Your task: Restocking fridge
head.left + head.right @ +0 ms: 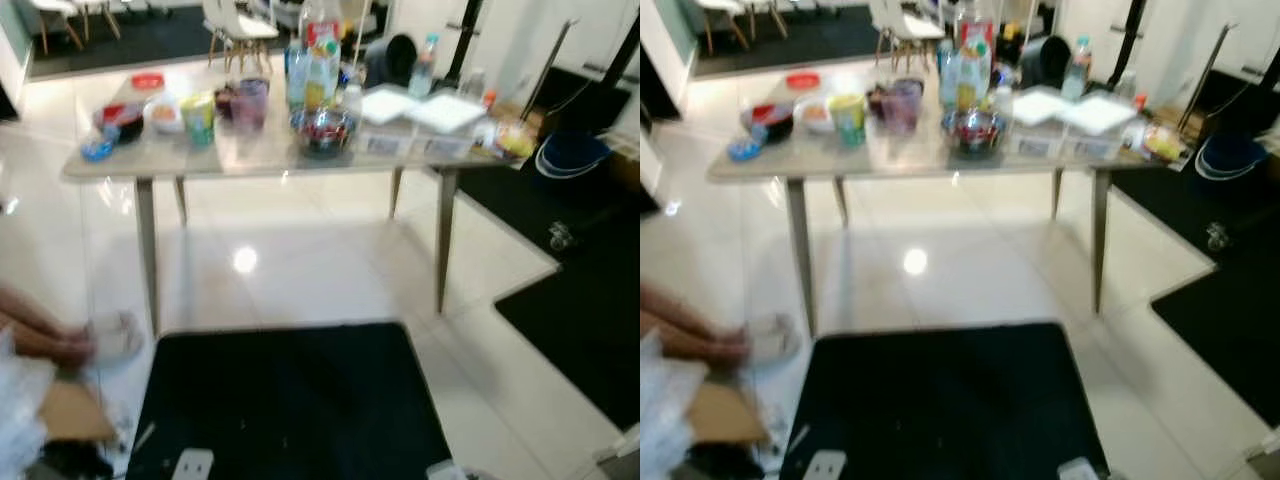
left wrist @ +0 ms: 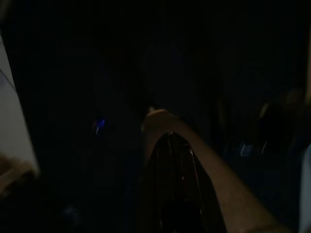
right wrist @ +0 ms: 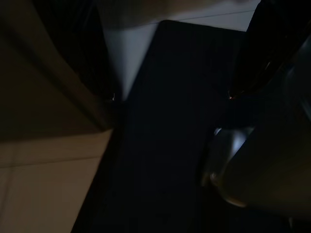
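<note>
Ahead of us, the bench (image 1: 270,150) carried bottles (image 1: 310,65) and bowls (image 1: 322,130), all seemingly unstocked. We could not tell either claw's state.

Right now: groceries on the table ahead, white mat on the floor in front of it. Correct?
Not quite. The mat is black, not white, as the left eye view shows. The rest holds: groceries sit on the table ahead, the mat before it.

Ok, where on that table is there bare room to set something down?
The table has bare top along its near edge, before the yellow-green cup and the dark bowl. The back is crowded with bottles, and flat white containers fill the right end.
</note>
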`<state>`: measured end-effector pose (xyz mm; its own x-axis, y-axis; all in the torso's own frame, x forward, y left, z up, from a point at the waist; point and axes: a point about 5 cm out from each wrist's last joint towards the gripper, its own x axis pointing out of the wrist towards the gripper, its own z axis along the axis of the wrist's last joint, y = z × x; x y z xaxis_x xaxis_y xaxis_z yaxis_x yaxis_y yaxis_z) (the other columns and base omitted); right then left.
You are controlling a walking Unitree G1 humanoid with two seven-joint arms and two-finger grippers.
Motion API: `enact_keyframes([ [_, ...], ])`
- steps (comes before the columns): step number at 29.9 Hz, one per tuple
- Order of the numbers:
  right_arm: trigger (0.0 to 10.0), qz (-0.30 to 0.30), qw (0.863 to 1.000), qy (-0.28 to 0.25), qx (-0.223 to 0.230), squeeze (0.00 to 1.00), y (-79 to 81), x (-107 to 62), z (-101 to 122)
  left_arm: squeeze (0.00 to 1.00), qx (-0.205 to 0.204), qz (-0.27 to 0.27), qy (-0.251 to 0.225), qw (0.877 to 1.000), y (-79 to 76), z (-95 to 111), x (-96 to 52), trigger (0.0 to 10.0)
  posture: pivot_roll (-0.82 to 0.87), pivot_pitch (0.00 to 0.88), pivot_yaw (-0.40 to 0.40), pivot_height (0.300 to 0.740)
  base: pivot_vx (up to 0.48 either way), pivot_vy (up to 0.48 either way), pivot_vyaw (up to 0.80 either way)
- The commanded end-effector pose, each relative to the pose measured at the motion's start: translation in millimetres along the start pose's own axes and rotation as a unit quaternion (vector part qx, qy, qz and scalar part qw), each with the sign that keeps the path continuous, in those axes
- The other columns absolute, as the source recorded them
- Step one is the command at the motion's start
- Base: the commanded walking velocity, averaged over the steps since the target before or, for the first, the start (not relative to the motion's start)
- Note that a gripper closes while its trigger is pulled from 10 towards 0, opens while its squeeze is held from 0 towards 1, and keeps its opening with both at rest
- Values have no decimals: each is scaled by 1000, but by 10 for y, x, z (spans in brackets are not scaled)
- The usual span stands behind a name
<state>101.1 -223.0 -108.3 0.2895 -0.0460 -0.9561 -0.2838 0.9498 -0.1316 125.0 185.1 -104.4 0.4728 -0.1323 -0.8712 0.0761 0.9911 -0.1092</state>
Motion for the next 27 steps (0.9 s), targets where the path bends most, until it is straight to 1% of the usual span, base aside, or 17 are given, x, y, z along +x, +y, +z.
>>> enact_keyframes([
  [1, 10000, 5, 1000, -24, -4, 0, 38, 14, 144, 0, -4, 6, 29, 1000, 35, -149, -36, 10000, -48, 0, -11, 740, 277, 0, 0],
  [27, 10000, 7, 1000, -26, -4, 0, 59, 17, 156, 0, -1, 5, 30, 1000, 50, -149, -40, 10000, -46, 0, -6, 740, 278, 0, 0],
])
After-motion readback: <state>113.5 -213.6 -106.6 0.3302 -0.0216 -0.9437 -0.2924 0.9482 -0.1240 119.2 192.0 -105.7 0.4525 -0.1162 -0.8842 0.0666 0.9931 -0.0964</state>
